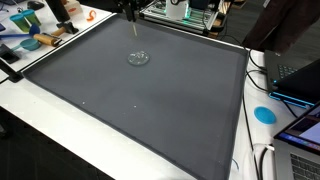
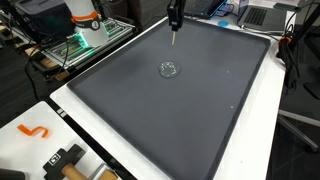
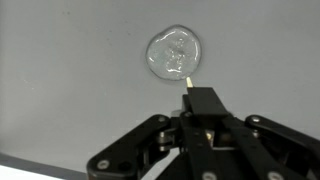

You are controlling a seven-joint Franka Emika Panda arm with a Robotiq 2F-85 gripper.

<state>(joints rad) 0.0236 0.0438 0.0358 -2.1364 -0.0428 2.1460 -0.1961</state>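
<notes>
claw [image 3: 203, 108] closed on thin stick [image 3: 186, 78]. stick upright, long axis vertical, tip down in the air, well above clear blob [image 3: 174, 53] and grey mat [image 3: 60, 60]; no contact.

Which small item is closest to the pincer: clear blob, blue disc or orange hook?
The clear blob, alone on the grey mat, just ahead of the pincer. The blue disc and orange hook lie off the mat.

In both exterior views we look down from afar, perhaps from opposite sides, on the dark grey square mat [image 1: 150, 120] [image 2: 180, 115]; our wrist view faces it closely.
</notes>
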